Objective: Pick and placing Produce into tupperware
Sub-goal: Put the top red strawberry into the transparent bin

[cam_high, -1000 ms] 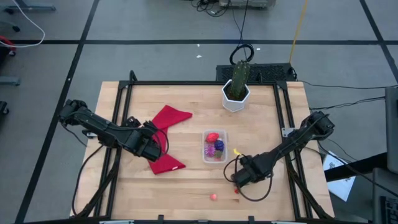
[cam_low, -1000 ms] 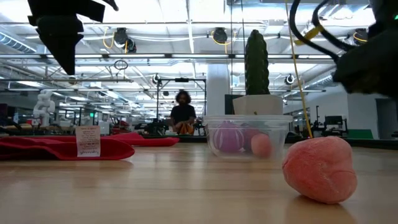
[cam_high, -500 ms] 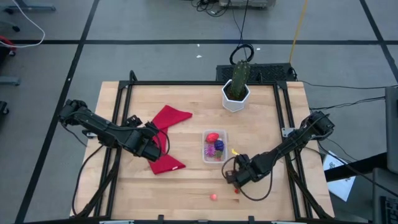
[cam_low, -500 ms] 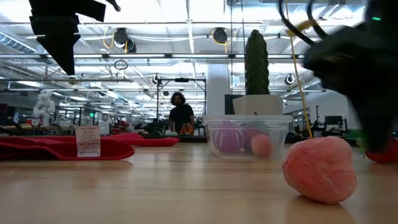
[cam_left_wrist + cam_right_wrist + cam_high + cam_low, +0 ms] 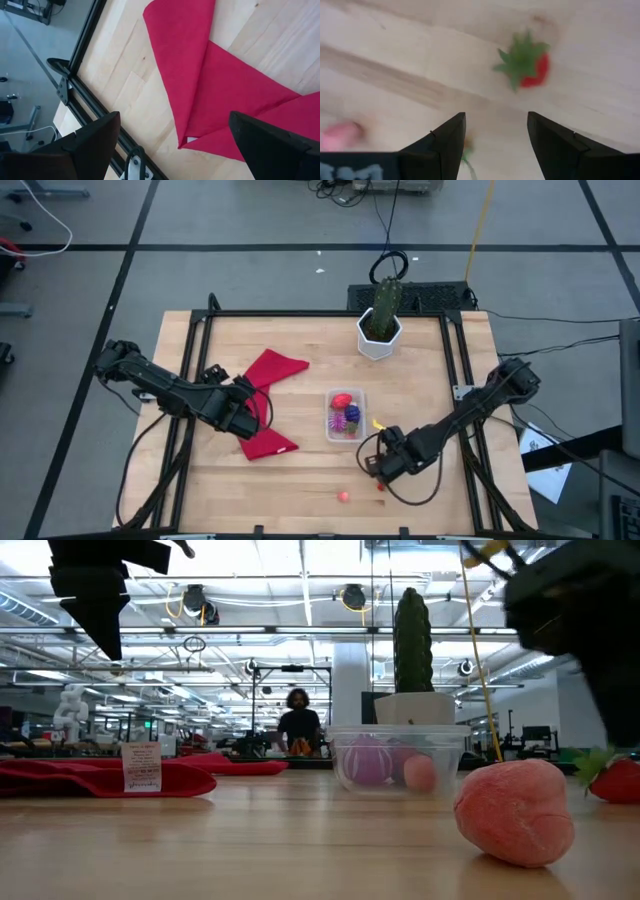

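The clear tupperware stands mid-table with purple and red produce inside. A pink piece of produce and a red strawberry with green leaves lie on the wood near the front edge. My right gripper hangs open just above the table beside the strawberry, with nothing between its fingers. Over the red cloth, my left gripper waits open.
A green cactus in a white hexagonal pot stands at the table's far edge, behind the tupperware. The red cloth lies spread at the left of the middle. A black frame runs round the table. A person shows in the room beyond.
My right gripper has dipped toward the table at the strawberry, shifting a little toward the table's left, and has then come up again, tipping as it went. Its fingers have stayed apart, and the strawberry still lies on the wood.
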